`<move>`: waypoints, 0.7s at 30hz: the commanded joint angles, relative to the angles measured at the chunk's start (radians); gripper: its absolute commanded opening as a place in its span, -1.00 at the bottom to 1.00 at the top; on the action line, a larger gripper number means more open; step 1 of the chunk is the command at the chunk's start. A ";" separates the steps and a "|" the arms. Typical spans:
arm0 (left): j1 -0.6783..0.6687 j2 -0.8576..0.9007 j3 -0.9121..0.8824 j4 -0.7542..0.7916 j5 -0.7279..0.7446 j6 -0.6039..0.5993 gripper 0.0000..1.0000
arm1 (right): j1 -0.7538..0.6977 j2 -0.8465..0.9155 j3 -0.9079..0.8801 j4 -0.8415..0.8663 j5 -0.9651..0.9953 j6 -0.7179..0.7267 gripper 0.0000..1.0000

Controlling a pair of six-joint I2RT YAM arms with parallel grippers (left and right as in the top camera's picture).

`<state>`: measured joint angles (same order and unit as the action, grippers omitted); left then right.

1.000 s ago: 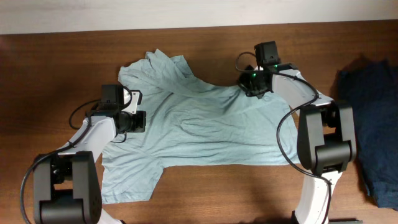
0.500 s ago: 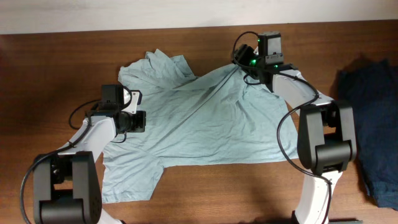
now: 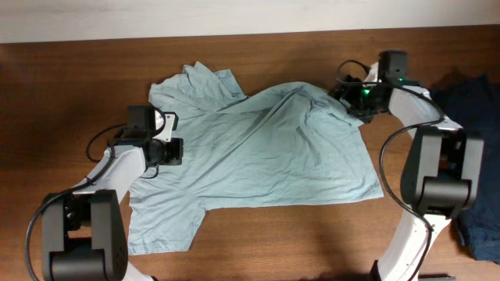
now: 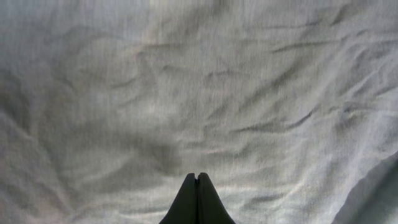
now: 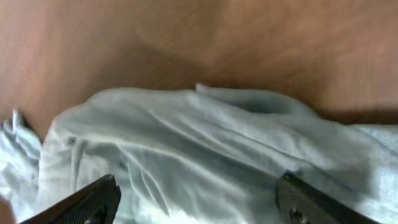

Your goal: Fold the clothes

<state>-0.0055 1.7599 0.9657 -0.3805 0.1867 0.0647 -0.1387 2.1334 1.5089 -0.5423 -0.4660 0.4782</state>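
Observation:
The clothes, one pale grey-blue T-shirt point(image 3: 258, 156), lie spread and wrinkled on the wooden table, with a raised ridge running toward the upper right corner. My left gripper point(image 3: 176, 151) rests on the shirt's left side. Its fingers point(image 4: 197, 186) are pressed together, and no fabric shows between them. Shirt cloth point(image 4: 186, 93) fills the left wrist view. My right gripper point(image 3: 346, 95) hovers at the shirt's upper right corner, open. Its fingers point(image 5: 93, 199) stand wide apart over a bunched fold of the shirt point(image 5: 205, 137), holding nothing.
A dark navy garment point(image 3: 469, 148) lies heaped at the table's right edge, just beyond the right arm. Bare brown wood point(image 3: 70, 101) surrounds the shirt, with the table's far edge against a pale wall at the top.
The right gripper has opened and let go of the shirt, then moved right. The part it had drawn away from me now lies loose in a ridge. The left arm stayed still.

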 commanded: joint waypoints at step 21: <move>-0.002 0.008 -0.004 0.006 0.000 0.020 -0.99 | 0.042 -0.113 -0.048 -0.183 0.112 0.095 0.66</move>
<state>-0.0055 1.7599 0.9657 -0.3767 0.1867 0.0647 -0.1146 2.0392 1.4929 -0.7696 -0.4057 0.4828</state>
